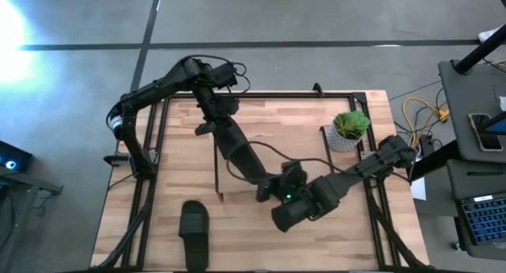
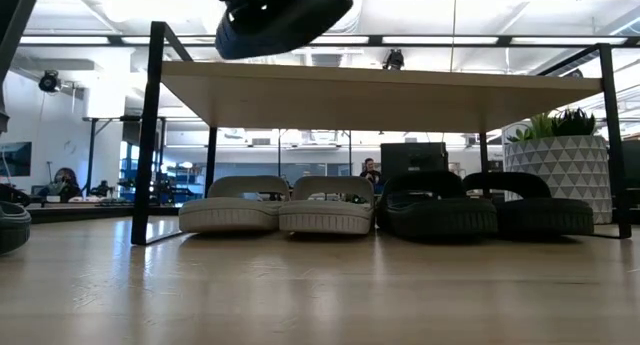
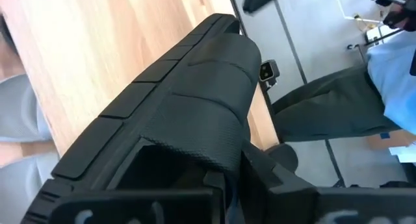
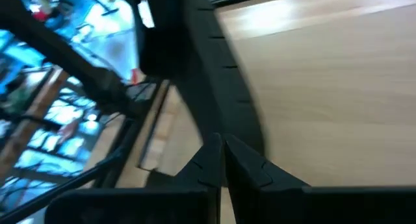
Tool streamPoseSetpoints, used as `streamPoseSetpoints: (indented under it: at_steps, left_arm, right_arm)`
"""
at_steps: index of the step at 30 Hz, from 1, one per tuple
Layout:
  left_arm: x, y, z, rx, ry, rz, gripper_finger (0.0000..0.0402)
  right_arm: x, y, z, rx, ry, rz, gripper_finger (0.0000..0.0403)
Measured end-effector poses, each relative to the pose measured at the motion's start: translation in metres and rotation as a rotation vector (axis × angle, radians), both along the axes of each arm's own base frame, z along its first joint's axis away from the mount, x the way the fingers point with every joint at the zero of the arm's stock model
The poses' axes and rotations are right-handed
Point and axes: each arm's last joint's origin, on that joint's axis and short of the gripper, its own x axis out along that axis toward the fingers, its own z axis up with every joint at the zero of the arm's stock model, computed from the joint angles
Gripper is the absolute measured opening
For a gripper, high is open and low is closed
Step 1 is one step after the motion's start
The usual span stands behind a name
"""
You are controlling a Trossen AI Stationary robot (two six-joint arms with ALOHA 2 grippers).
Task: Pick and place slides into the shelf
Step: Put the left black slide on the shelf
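Black slide (image 3: 195,107) fills the left tool's (image 1: 273,190) clamp, raised mid-desk (image 1: 261,249); another slide (image 1: 194,232) waits nearer the front. Rightward, the right tool (image 4: 221,160) is pinched shut, its grip on the raised slide unclear. Next, I'd judge: pass it to the right tool.

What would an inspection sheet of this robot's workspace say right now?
Surface: wooden table, light planks.
Job's things: grey pair and black pair under the shelf; loose black slide on the table; lifted slide above the shelf.
Clutter: plant pot.
Grippers: left gripper, jaws shut on the lifted slide; right gripper, jaws shut, grip on it unclear.
Cables: yellow cables off the table.
Surroundings: person nearby.
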Motion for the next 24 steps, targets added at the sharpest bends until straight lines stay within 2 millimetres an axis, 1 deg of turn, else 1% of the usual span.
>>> streamPoseSetpoints:
  at_steps: [4,8,12,15,19,24]
  left_arm:
    - [0.001,-0.001,-0.005,-0.032,0.024,0.009,0.0001]
    - [0.001,0.0,-0.017,-0.063,0.069,0.011,0.0]
    - [0.001,0.0,-0.033,-0.09,0.128,0.012,0.0]
    - [0.001,0.0,-0.04,-0.102,0.148,0.009,0.0]
    - [0.004,0.001,-0.043,-0.086,0.127,0.014,0.0007]
    - [0.011,0.005,-0.041,-0.048,0.098,0.062,0.0041]
  right_arm:
    - [0.016,-0.005,-0.001,-0.023,-0.051,0.055,0.0008]
    - [0.024,-0.014,0.0,-0.021,-0.037,0.09,0.0008]
    - [0.027,-0.021,-0.007,0.001,0.001,0.108,0.0008]
    - [0.027,-0.022,-0.011,0.005,0.011,0.108,0.0008]
    - [0.028,-0.021,-0.016,0.026,0.008,0.121,0.0008]
    - [0.028,-0.021,-0.023,0.031,0.008,0.122,0.0008]
